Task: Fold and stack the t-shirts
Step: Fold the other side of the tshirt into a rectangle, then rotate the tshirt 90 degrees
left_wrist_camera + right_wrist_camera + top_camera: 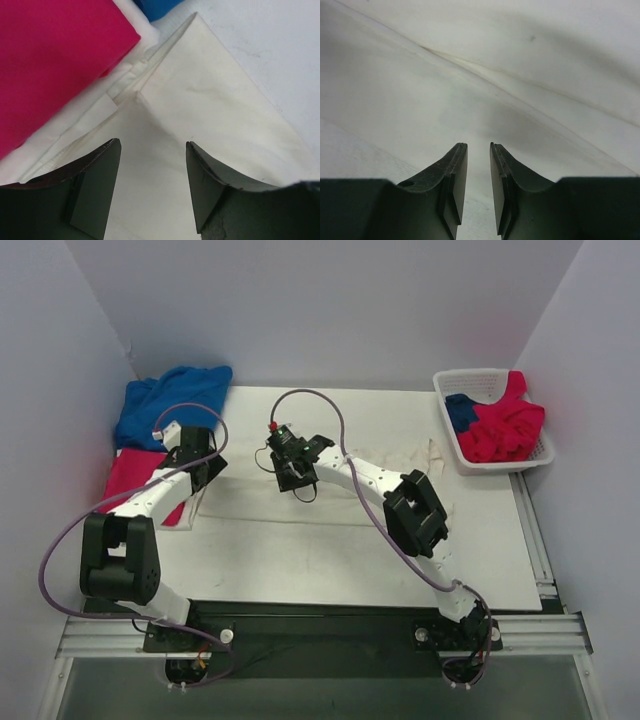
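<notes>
A large cream-white t-shirt (260, 502) lies spread flat across the middle of the table. At its left edge my left gripper (205, 468) hangs open just above the cloth. The left wrist view shows its jaws (152, 145) wide apart over a folded corner of the cream shirt (210, 100), holding nothing. My right gripper (296, 476) is low over the shirt's upper middle. Its jaws (478, 145) stand a narrow gap apart above the creased cream fabric (520, 60), with nothing between them. A folded crimson-pink t-shirt (130, 475) (50, 60) lies at the far left. Behind it is a crumpled royal blue t-shirt (170, 400) (155, 6).
A white lattice basket (470, 375) stands at the back right, holding a crimson-pink shirt (505, 425) and a blue one (460, 410). Lavender walls close in the back and sides. Both arms' cables loop above the table.
</notes>
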{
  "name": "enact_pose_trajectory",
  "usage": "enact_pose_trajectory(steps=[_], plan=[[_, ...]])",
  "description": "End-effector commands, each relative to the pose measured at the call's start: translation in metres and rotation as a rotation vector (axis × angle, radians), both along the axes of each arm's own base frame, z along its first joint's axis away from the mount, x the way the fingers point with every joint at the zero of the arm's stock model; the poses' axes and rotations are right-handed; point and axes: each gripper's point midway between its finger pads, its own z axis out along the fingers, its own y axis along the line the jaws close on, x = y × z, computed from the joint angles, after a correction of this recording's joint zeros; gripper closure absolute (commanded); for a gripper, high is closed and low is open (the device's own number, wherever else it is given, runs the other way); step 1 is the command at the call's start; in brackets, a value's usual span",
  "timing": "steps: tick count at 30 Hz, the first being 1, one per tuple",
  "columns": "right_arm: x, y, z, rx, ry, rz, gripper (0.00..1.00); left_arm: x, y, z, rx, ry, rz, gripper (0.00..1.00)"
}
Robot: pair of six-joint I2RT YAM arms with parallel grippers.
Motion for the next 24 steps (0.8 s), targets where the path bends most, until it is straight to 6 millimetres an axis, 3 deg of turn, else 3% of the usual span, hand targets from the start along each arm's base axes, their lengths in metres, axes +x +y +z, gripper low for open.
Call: enact_pose_trajectory(steps=[1,4,8,11,12,17,18,20,21,24], plan=[[-0.016,0.028,0.0,0.033,0.054,0.155,0.74,0.013,0.016,0.012,-0.002,-0.031,0.035,0.35],[-0.029,0.054,-0.005,0.029,0.044,0.268,0.71,0.016,0.024,0.015,-0.024,-0.041,0.05,0.35],[-0.038,0.072,-0.023,0.018,0.06,0.339,0.69,0.022,0.031,0.024,-0.049,-0.069,0.048,0.35],[-0.043,0.075,-0.033,0.013,0.081,0.352,0.69,0.028,0.032,0.03,-0.049,-0.077,0.029,0.34],[-0.045,0.076,-0.035,0.01,0.086,0.356,0.69,0.028,0.043,0.027,-0.057,-0.068,0.051,0.34],[-0.059,0.067,-0.052,-0.033,0.132,0.379,0.68,0.037,0.041,0.022,-0.085,-0.06,0.01,0.34],[-0.068,0.059,-0.063,-0.059,0.165,0.386,0.69,0.039,0.041,0.019,-0.085,-0.053,0.007,0.34],[-0.081,0.054,-0.062,-0.073,0.178,0.412,0.69,0.041,0.037,0.017,-0.094,-0.051,-0.017,0.34],[-0.094,0.045,-0.072,-0.099,0.211,0.426,0.69,0.046,0.035,0.018,-0.098,-0.053,-0.027,0.34],[-0.118,0.037,-0.063,-0.118,0.221,0.474,0.7,0.053,0.031,0.012,-0.113,-0.04,-0.052,0.34]])
